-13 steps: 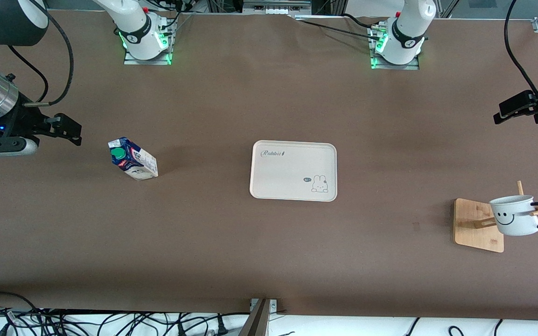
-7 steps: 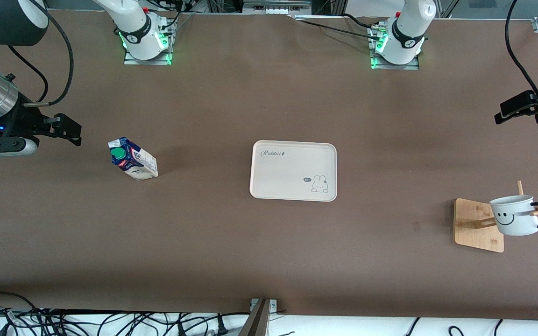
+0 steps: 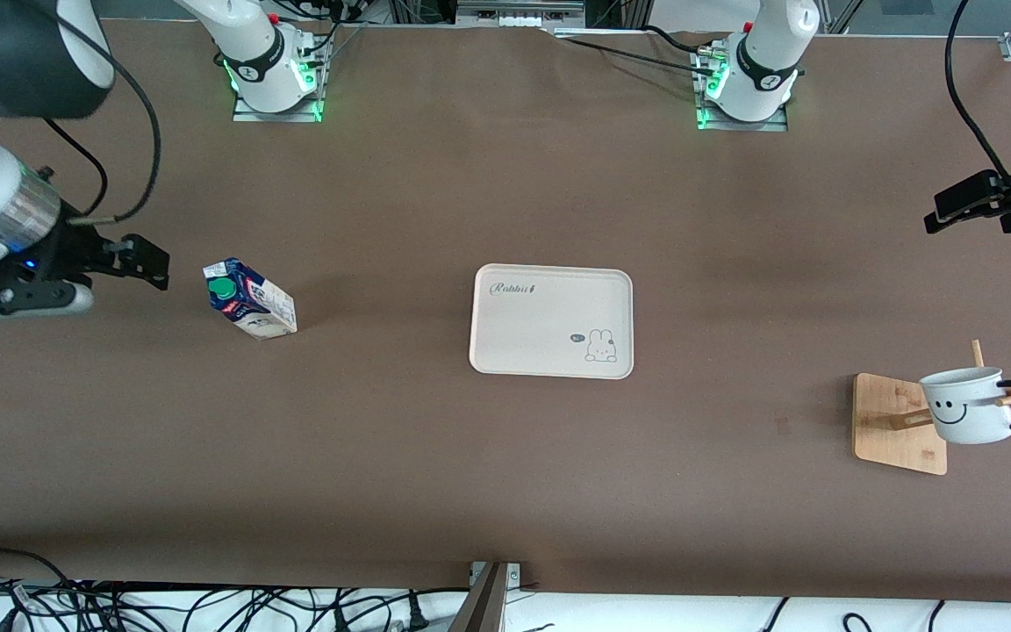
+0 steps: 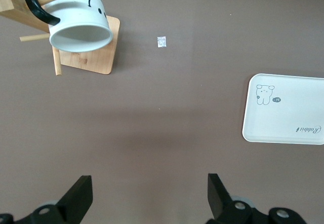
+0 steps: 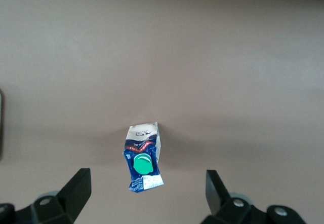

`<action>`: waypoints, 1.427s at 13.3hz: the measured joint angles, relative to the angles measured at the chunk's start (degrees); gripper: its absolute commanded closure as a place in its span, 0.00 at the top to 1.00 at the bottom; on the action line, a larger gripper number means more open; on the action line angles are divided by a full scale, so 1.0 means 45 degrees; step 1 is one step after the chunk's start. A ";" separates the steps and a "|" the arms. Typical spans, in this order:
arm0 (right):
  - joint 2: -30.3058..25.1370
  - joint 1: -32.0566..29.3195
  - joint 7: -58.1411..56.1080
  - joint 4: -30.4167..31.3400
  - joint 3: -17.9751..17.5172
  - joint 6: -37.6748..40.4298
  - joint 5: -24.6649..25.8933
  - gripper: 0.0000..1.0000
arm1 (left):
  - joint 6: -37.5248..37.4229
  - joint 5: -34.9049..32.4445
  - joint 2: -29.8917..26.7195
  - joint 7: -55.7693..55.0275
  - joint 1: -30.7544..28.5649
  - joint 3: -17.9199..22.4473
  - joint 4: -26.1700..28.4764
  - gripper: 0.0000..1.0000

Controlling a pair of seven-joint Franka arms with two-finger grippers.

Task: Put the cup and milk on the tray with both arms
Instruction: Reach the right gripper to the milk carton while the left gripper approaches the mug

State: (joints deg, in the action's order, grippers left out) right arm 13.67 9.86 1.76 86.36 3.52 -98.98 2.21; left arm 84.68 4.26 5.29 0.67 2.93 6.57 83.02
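Observation:
The milk (image 3: 249, 301) stands upright on the brown table toward the right arm's end, green cap on top; in the right wrist view the milk (image 5: 143, 158) shows just ahead of the fingers. My right gripper (image 3: 147, 262) hovers open over bare table beside the carton, nothing between its fingers (image 5: 76, 191). The cream tray (image 3: 551, 321) lies empty mid-table and also shows as the tray (image 4: 283, 110) in the left wrist view. The cup (image 3: 966, 405) hangs by its black handle on a wooden stand. My left gripper (image 3: 934, 211) is open over bare table, well apart from the cup (image 4: 76, 16).
The stand's square wooden base (image 3: 896, 421) sits under the cup near the left arm's end of the table. A tiny white scrap (image 4: 161, 41) lies on the table near the stand. Cables run along the table edge nearest the camera.
My right gripper has shifted closer to the milk carton. The left gripper has barely moved. Milk, cup and tray are where they were.

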 measured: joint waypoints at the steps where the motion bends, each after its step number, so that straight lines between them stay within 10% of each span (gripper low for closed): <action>1: 0.0384 -0.0006 -0.0006 0.0001 0.0009 -0.0071 0.0066 1.00 | 0.0035 0.0000 0.0034 0.0000 0.0017 0.0001 0.0001 1.00; 7: 0.0673 0.0135 0.0014 0.0253 -0.0076 0.0156 -0.0020 1.00 | 0.0276 0.0000 0.0735 0.0000 0.0113 0.0000 0.0015 1.00; 19: 0.0026 0.0143 0.0034 0.5061 -0.0078 -0.3603 -0.0777 1.00 | 0.1178 -0.0007 0.1716 0.0005 0.0539 0.0016 0.0035 1.00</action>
State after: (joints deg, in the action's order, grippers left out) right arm 13.79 10.50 1.91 109.13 3.17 -115.19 -1.28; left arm 89.98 4.23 13.01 0.69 5.35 6.64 83.18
